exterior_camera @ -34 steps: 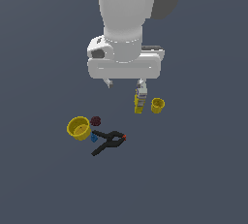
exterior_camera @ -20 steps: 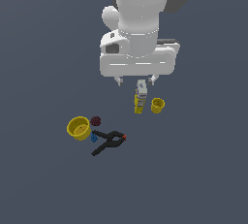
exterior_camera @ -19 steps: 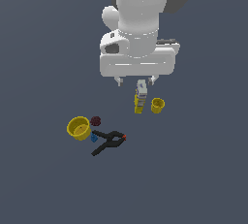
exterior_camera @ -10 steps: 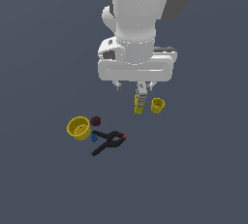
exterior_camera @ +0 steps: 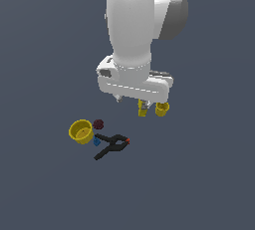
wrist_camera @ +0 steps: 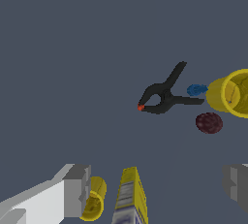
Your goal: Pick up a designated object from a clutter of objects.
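The designated object, a black spring clamp (exterior_camera: pixel 113 145) (wrist_camera: pixel 162 97) with splayed handles and an orange-red jaw tip, lies flat on the floor among the clutter of objects. A large yellow cup (exterior_camera: pixel 80 131) (wrist_camera: pixel 232 93), a maroon ball (exterior_camera: pixel 98 124) (wrist_camera: pixel 209 122) and a tiny blue piece (exterior_camera: pixel 96 141) (wrist_camera: pixel 196 90) sit close by its handles. My gripper (exterior_camera: pixel 131 102) (wrist_camera: pixel 155 186) hangs open and empty, above the floor and apart from the clamp, near a yellow-white bottle (exterior_camera: pixel 143 109) (wrist_camera: pixel 130 196) and a small yellow cup (exterior_camera: pixel 162 108) (wrist_camera: pixel 94 198).
Plain dark grey floor surrounds the cluster on all sides. The bottle and small cup stand just under my fingers (wrist_camera: pixel 72 189), on the exterior view's right of the clamp. The white arm body (exterior_camera: pixel 130 35) fills the upper part of the exterior view.
The arm has sunk lower toward the floor and shifted slightly to the exterior view's left. The objects have not moved, and the gripper stays open.
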You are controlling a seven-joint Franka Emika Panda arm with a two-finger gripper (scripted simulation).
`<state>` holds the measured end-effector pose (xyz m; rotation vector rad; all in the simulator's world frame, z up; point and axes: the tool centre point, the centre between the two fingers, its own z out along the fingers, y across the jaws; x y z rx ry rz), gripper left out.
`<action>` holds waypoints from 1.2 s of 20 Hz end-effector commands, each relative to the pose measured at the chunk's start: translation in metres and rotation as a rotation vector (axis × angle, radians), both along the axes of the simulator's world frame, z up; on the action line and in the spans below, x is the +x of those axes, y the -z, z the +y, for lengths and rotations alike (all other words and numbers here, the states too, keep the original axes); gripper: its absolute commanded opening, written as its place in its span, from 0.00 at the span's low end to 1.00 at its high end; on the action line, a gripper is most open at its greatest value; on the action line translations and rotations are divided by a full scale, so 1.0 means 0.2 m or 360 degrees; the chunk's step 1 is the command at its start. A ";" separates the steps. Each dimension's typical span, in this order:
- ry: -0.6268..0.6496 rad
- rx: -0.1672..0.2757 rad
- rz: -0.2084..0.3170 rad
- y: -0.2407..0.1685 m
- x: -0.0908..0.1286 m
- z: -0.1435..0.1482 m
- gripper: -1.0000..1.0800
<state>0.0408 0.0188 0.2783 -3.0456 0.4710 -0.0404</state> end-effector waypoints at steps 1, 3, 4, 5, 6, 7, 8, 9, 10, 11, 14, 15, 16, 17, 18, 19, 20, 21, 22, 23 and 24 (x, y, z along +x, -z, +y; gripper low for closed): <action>0.0123 0.0007 0.0011 0.07 0.03 -0.02 0.96; 0.0221 0.0011 0.0020 0.12 0.05 -0.05 0.96; 0.0270 0.0013 0.0024 0.15 0.06 -0.06 0.96; 0.0320 0.0015 0.0028 0.18 0.07 -0.07 0.96; 0.0369 0.0016 0.0032 0.20 0.08 -0.08 0.96; 0.0418 0.0017 0.0037 0.23 0.09 -0.09 0.96; 0.0467 0.0018 0.0041 0.26 0.10 -0.10 0.96; 0.0517 0.0018 0.0045 0.29 0.10 -0.11 0.96; 0.0566 0.0019 0.0049 0.31 0.11 -0.12 0.96; 0.0615 0.0019 0.0053 0.34 0.12 -0.13 0.96; 0.0763 0.0017 0.0064 0.43 0.14 -0.17 0.96; 0.0812 0.0016 0.0067 0.46 0.15 -0.18 0.96; 0.0861 0.0015 0.0071 0.49 0.15 -0.19 0.96; 0.0910 0.0014 0.0074 0.51 0.16 -0.20 0.96; 0.0959 0.0012 0.0077 0.54 0.16 -0.22 0.96; 0.1008 0.0011 0.0080 0.57 0.17 -0.23 0.96; 0.1057 0.0008 0.0083 0.60 0.17 -0.24 0.96; 0.1106 0.0006 0.0085 0.63 0.18 -0.25 0.96; 0.1155 0.0004 0.0088 0.66 0.18 -0.27 0.96; 0.1204 0.0001 0.0090 0.69 0.18 -0.28 0.96; 0.1253 -0.0002 0.0092 0.72 0.19 -0.29 0.96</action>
